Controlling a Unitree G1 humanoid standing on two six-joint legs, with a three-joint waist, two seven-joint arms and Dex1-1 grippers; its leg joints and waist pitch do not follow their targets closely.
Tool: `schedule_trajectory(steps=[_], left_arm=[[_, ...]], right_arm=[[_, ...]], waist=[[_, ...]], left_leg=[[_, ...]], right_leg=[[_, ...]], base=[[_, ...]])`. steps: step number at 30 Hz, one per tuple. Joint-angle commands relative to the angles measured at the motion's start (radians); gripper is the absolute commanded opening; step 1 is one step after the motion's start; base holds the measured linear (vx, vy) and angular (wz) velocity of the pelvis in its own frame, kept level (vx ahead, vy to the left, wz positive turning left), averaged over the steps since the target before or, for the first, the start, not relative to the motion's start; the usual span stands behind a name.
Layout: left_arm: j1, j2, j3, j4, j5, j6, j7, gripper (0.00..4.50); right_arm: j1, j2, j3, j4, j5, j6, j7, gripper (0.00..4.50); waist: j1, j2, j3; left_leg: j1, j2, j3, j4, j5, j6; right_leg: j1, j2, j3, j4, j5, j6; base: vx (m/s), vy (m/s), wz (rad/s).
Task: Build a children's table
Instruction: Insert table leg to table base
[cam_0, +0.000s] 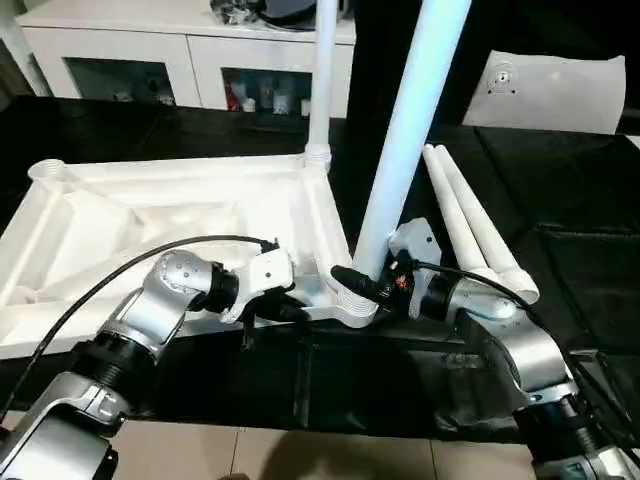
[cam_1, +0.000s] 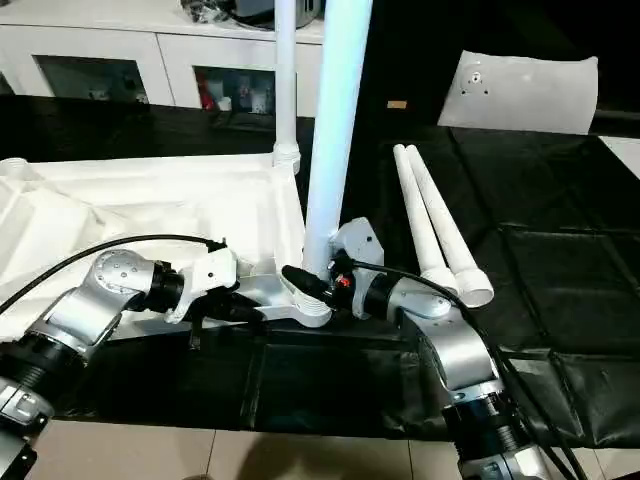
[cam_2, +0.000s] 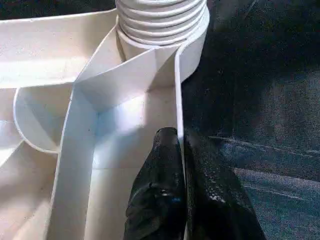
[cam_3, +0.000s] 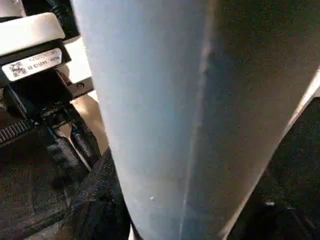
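The upturned tabletop (cam_0: 150, 215) lay at 9 o'clock, 2 spare legs (cam_0: 470, 225) at 3. The left gripper (cam_0: 290, 308) pinched the tabletop's rim wall between nearly closed fingers (cam_2: 160, 190). The right gripper (cam_0: 365, 285), half open, clasped the leaning leg (cam_0: 405, 130) at its socket. The tilt could jam its threads. The socket's seating was hidden.

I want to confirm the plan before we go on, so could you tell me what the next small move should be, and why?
Probably turn the leg further into the near corner socket. The right end effector grips the leg just above that socket, and the leg leans instead of standing straight like the far leg. The left end effector pinches the tabletop's rim, steadying it.
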Motion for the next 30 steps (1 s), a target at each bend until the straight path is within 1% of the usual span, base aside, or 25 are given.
schedule_trajectory(steps=[1, 4, 5, 6, 7, 8, 10, 11, 12, 13, 14, 22, 23, 26, 27, 28, 29, 30], left_arm=[[-0.013, 0.008, -0.018, 0.033, 0.062, 0.003, 0.023, 0.0], [-0.015, 0.009, -0.02, 0.034, 0.059, 0.0, 0.016, 0.0], [-0.018, 0.01, -0.022, 0.039, 0.054, -0.004, 0.008, 0.0], [-0.018, 0.01, -0.022, 0.039, 0.054, -0.004, 0.008, 0.0], [-0.022, 0.01, -0.024, 0.046, 0.054, -0.018, -0.002, 0.0], [-0.023, 0.01, -0.025, 0.048, 0.054, -0.02, -0.004, 0.0], [-0.026, 0.01, -0.024, 0.053, 0.053, -0.02, -0.012, 0.0], [-0.028, 0.01, -0.024, 0.059, 0.053, -0.023, -0.015, 0.0], [-0.028, 0.01, -0.024, 0.059, 0.053, -0.023, -0.015, 0.0], [-0.029, 0.011, -0.024, 0.064, 0.054, -0.024, -0.015, 0.0], [-0.03, 0.013, -0.023, 0.07, 0.055, -0.025, -0.015, 0.0], [-0.031, 0.03, -0.012, 0.081, 0.061, -0.016, -0.002, 0.0], [-0.024, 0.029, 0.0, 0.073, 0.055, -0.005, 0.013, 0.0], [-0.001, 0.031, 0.028, 0.026, 0.038, 0.042, 0.046, 0.0], [0.017, 0.026, 0.051, -0.015, 0.029, 0.084, 0.085, 0.0], [0.051, 0.008, 0.088, -0.091, 0.014, 0.159, 0.152, 0.0], [0.052, 0.007, 0.089, -0.093, 0.014, 0.16, 0.153, 0.0], [0.067, -0.003, 0.104, -0.127, 0.007, 0.195, 0.182, 0.0]], right_arm=[[0.022, 0.0, 0.067, 0.027, 0.011, 0.032, 0.069, 1.9], [0.03, -0.002, 0.077, 0.022, 0.019, 0.029, 0.09, 1.9], [0.034, -0.001, 0.081, 0.021, 0.022, 0.03, 0.102, 1.9], [0.034, -0.001, 0.081, 0.021, 0.022, 0.03, 0.102, 1.9], [0.037, 0.005, 0.087, 0.034, 0.021, 0.017, 0.116, 1.9], [0.038, 0.008, 0.089, 0.039, 0.021, 0.013, 0.12, 1.9], [0.039, 0.018, 0.094, 0.052, 0.018, 0.003, 0.128, 1.9], [0.04, 0.022, 0.097, 0.057, 0.016, 0.0, 0.133, 1.9], [0.04, 0.022, 0.097, 0.057, 0.016, 0.0, 0.133, 1.9], [0.041, 0.025, 0.098, 0.059, 0.016, -0.002, 0.135, 1.9], [0.042, 0.028, 0.1, 0.059, 0.016, -0.003, 0.137, 1.9], [0.044, 0.049, 0.1, 0.077, 0.002, -0.025, 0.134, 1.9], [0.039, 0.057, 0.091, 0.089, -0.005, -0.037, 0.119, 1.9], [0.027, 0.079, 0.064, 0.12, -0.02, -0.06, 0.062, 1.9], [0.014, 0.097, 0.04, 0.148, -0.033, -0.077, 0.005, 1.9], [-0.005, 0.126, 0.001, 0.191, -0.048, -0.096, -0.081, 1.9], [-0.006, 0.127, 0.001, 0.192, -0.048, -0.096, -0.082, 1.9], [-0.013, 0.139, -0.016, 0.208, -0.052, -0.101, -0.116, 1.9]], waist=[[0.001, 0.003, -0.052], [0.002, 0.005, -0.054], [0.002, 0.003, -0.054], [0.003, 0.005, -0.055], [0.003, 0.004, -0.054], [0.004, 0.004, -0.054], [0.006, 0.009, -0.053], [0.005, 0.007, -0.052], [0.005, 0.01, -0.051], [0.005, 0.009, -0.051], [0.006, 0.011, -0.047], [0.004, 0.011, -0.044], [0.003, 0.011, -0.044], [-0.002, 0.013, -0.041], [-0.003, 0.016, -0.039], [-0.008, 0.014, -0.039], [-0.013, 0.015, -0.039], [-0.014, 0.014, -0.038]], left_leg=[[0.001, 0.055, -0.006, -0.075, -0.119, 0.016], [-0.001, 0.055, -0.007, -0.074, -0.102, 0.02], [-0.002, 0.054, -0.007, -0.074, -0.096, 0.022], [-0.002, 0.054, -0.007, -0.074, -0.096, 0.023], [-0.002, 0.054, -0.007, -0.074, -0.097, 0.023], [-0.002, 0.053, -0.006, -0.073, -0.104, 0.023], [-0.001, 0.054, -0.008, -0.075, -0.114, 0.019], [-0.001, 0.054, -0.007, -0.076, -0.124, 0.017], [0.0, 0.055, -0.009, -0.078, -0.134, 0.014], [0.0, 0.056, -0.009, -0.078, -0.138, 0.012], [0.001, 0.055, -0.009, -0.08, -0.15, 0.009], [0.001, 0.057, -0.011, -0.085, -0.178, 0.001], [0.0, 0.057, -0.011, -0.085, -0.181, 0.001], [0.001, 0.058, -0.012, -0.089, -0.211, -0.008], [0.002, 0.058, -0.013, -0.09, -0.227, -0.012], [0.002, 0.059, -0.013, -0.092, -0.239, -0.02], [0.001, 0.061, -0.015, -0.092, -0.245, -0.027], [0.004, 0.056, -0.014, -0.091, -0.257, -0.023]], right_leg=[[0.041, -0.085, 0.054, -0.078, -0.086, -0.243], [0.043, -0.085, 0.054, -0.075, -0.055, -0.244], [0.043, -0.085, 0.053, -0.074, -0.042, -0.245], [0.044, -0.085, 0.053, -0.074, -0.039, -0.246], [0.043, -0.085, 0.053, -0.074, -0.04, -0.246], [0.043, -0.086, 0.053, -0.076, -0.053, -0.245], [0.041, -0.086, 0.052, -0.077, -0.062, -0.247], [0.042, -0.086, 0.053, -0.079, -0.074, -0.246], [0.04, -0.086, 0.053, -0.08, -0.086, -0.246], [0.04, -0.086, 0.053, -0.08, -0.09, -0.246], [0.038, -0.086, 0.053, -0.082, -0.105, -0.245], [0.036, -0.088, 0.054, -0.085, -0.143, -0.237], [0.036, -0.088, 0.054, -0.086, -0.145, -0.237], [0.033, -0.09, 0.055, -0.089, -0.195, -0.236], [0.03, -0.089, 0.055, -0.092, -0.222, -0.231], [0.028, -0.09, 0.056, -0.092, -0.236, -0.233], [0.028, -0.092, 0.055, -0.087, -0.242, -0.237], [0.023, -0.086, 0.054, -0.097, -0.284, -0.224]], base=[[0.0, 0.0, 0.0], [0.0, 0.0, 0.0], [0.0, 0.0, 0.0], [0.0, 0.0, 0.0], [0.0, 0.0, 0.0], [0.0, 0.0, 0.0], [0.0, 0.0, 0.0], [0.0, 0.0, 0.0], [0.0, 0.0, 0.0], [0.0, 0.0, 0.0], [0.0, 0.0, 0.0], [0.0, 0.0, 0.0], [0.0, 0.0, 0.0], [0.0, 0.0, 0.0], [0.0, 0.0, 0.0], [0.0, 0.0, 0.0], [0.0, 0.0, 0.0], [0.0, 0.0, 0.0]])
